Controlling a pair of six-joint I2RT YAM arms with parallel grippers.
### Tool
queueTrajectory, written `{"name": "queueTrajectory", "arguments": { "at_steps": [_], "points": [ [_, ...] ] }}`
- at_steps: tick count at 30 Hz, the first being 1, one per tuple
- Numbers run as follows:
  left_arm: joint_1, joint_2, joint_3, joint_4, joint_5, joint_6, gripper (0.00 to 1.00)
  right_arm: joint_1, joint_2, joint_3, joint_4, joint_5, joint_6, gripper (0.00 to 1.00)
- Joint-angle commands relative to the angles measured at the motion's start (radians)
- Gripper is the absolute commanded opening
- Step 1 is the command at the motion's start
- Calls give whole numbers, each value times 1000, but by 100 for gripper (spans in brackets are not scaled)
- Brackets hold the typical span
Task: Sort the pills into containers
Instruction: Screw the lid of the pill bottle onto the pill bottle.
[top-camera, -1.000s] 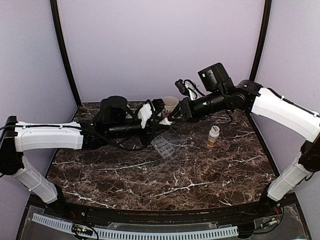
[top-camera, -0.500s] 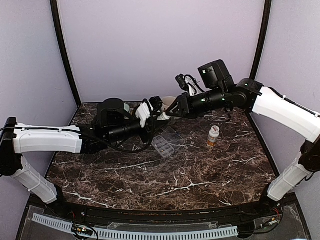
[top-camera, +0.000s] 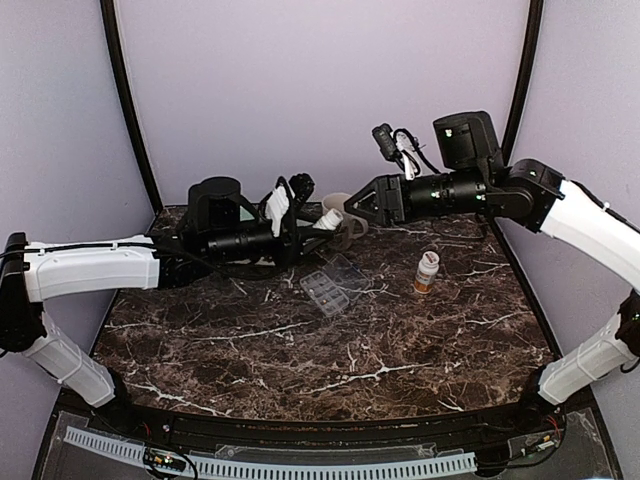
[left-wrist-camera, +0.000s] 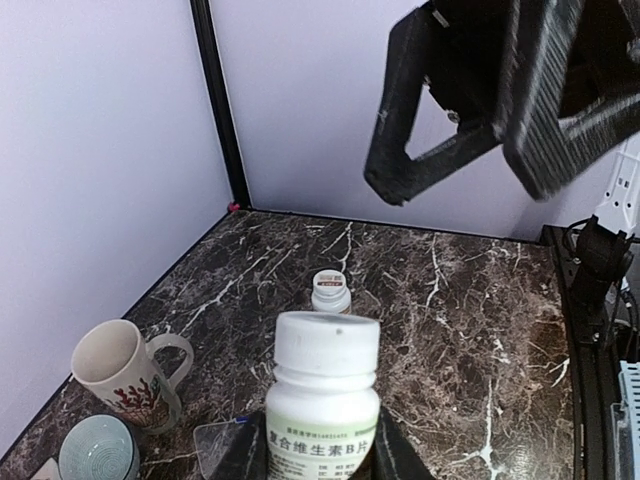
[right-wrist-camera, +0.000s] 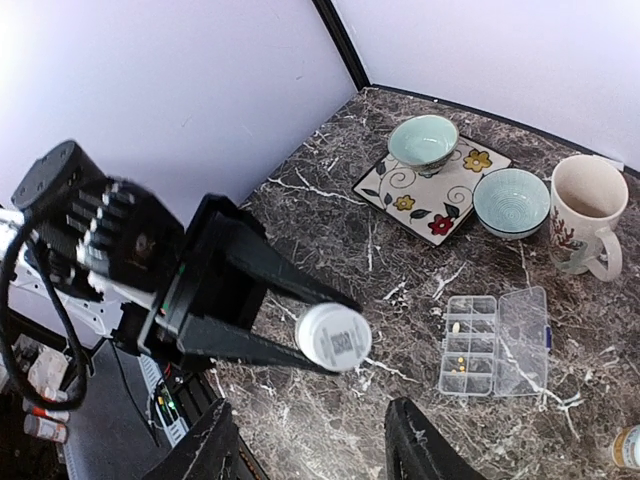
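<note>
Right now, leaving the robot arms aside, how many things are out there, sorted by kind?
Pill bottles: 2 (white bottle, amber bottle)
Bowls: 2 (plain bowl, ringed bowl)
Mug: 1
Organiser box: 1
Floral tile: 1
Total: 7

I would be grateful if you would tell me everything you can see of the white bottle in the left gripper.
The white bottle is opaque plastic, with a white cap on and a green-and-white label printed in Chinese; the cap top carries a small dark printed square. The left gripper clamps its lower body, holding it above the marble table, cap aimed away from that arm. Nothing else touches it.
</note>
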Motion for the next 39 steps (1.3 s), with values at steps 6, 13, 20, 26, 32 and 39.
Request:
{"name": "queueTrajectory", "arguments": {
  "at_steps": [6,13,20,26,32,39],
  "points": [
    [122,70,202,-235,602,-117,0,4,-46,-67,26,8,-231,49],
    [130,173,325,-398,770,-94,0,4,-51,-69,42,-48,-265,49],
    [129,195,353,-420,788,-91,0,7,-48,-65,30,-73,-268,49],
    [130,204,360,-427,799,-92,0,19,-29,-52,7,-89,-278,48],
    [130,209,364,-431,807,-94,0,34,-9,-40,-12,-88,-292,48],
    [130,211,365,-435,814,-95,0,41,4,-37,-21,-86,-297,46]
  ]
}}
